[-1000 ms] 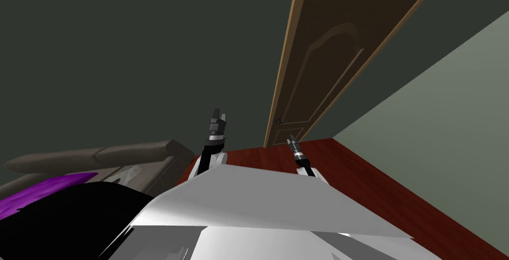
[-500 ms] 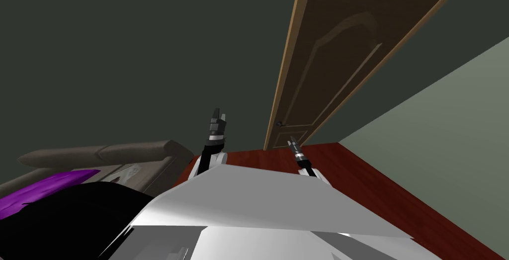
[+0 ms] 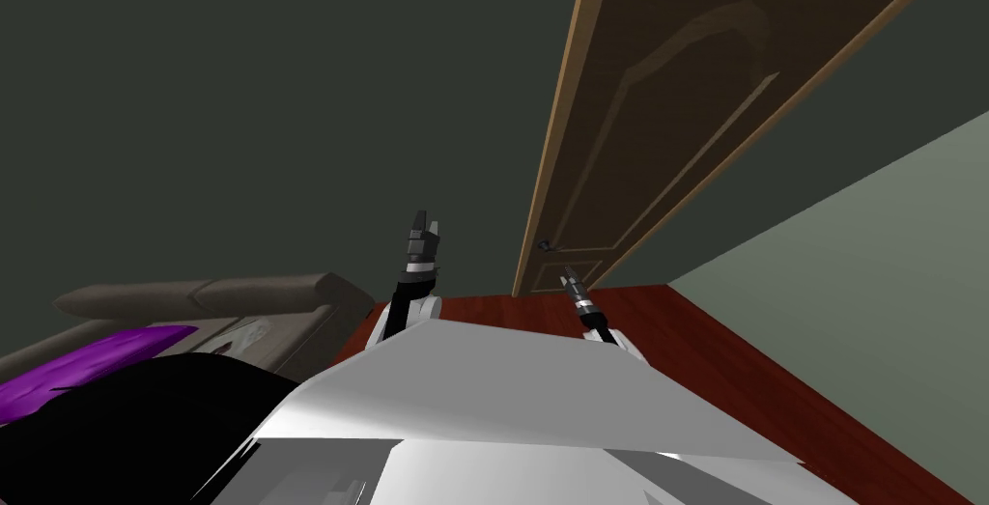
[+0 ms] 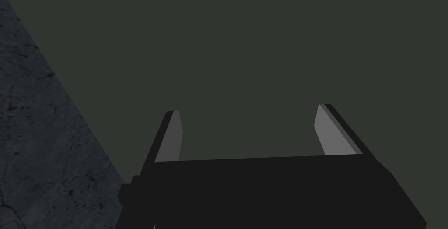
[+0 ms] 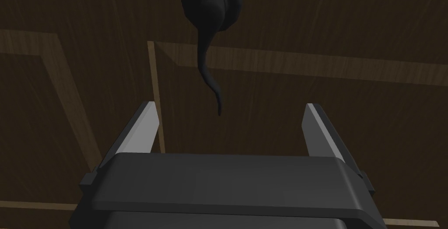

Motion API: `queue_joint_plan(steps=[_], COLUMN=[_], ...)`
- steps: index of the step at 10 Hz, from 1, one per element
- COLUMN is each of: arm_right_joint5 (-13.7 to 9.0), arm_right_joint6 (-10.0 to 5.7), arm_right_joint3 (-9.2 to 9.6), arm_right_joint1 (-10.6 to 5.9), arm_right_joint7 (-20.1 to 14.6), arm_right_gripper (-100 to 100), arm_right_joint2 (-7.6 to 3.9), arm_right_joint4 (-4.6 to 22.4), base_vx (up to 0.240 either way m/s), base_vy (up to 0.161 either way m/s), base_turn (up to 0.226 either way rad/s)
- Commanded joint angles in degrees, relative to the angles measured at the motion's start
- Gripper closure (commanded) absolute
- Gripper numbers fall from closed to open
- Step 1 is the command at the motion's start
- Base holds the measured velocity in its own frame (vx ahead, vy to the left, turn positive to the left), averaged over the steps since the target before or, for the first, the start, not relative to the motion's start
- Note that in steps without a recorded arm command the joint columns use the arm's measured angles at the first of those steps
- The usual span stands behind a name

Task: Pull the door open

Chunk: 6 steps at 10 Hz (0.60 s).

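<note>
A brown panelled door [image 3: 676, 84] stands in a lighter wooden frame in the dark wall ahead of me, to the right. Its dark lever handle [image 3: 543, 244] sits low near the frame's left edge. In the right wrist view the handle [image 5: 210, 29] hangs just beyond my open right gripper [image 5: 229, 110], its thin tip reaching down between the fingers without touching them. In the head view the right gripper [image 3: 568, 275] points at the door a little below the handle. My left gripper [image 3: 423, 229] is raised before the dark wall, and its fingers [image 4: 171, 134] stand open and empty.
A grey-brown sofa [image 3: 212, 301] with a purple cloth [image 3: 87, 359] lies to my left. Red-brown floor [image 3: 734, 364] runs to the door's foot. A pale green wall [image 3: 869, 267] closes the right side.
I have moved closer to the door: it looms larger and has shifted right and up in the head view. The left arm keeps the same pose; the right has shifted slightly right and down.
</note>
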Motion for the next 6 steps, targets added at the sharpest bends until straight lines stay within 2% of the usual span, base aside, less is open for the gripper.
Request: queue_joint_plan(steps=[1,3,4,5,6], arm_right_joint5=[0.17,0.62,0.49,-0.33,-0.33], arm_right_joint6=[-0.56,-1.20,-1.10,-2.17,-2.17], arm_right_joint3=[0.01,0.08,0.05,-1.19,-1.19], arm_right_joint1=[-0.67,-1.50,-1.46,-1.48,-1.48], arm_right_joint7=[-0.25,-0.91,-0.69,-0.80,-0.80], arm_right_gripper=[-100,-100,-100,-100,-100], arm_right_joint2=[-0.26,-0.91,-0.73,-1.43,-1.43], arm_right_joint4=[1.66,4.20,3.81,5.71,5.71], base_vx=[0.080,0.107,0.050,0.138,0.162], base_vy=[-0.045,-0.053,-0.032,0.020,0.041], base_turn=[0.030,0.070,0.019,0.198,0.178])
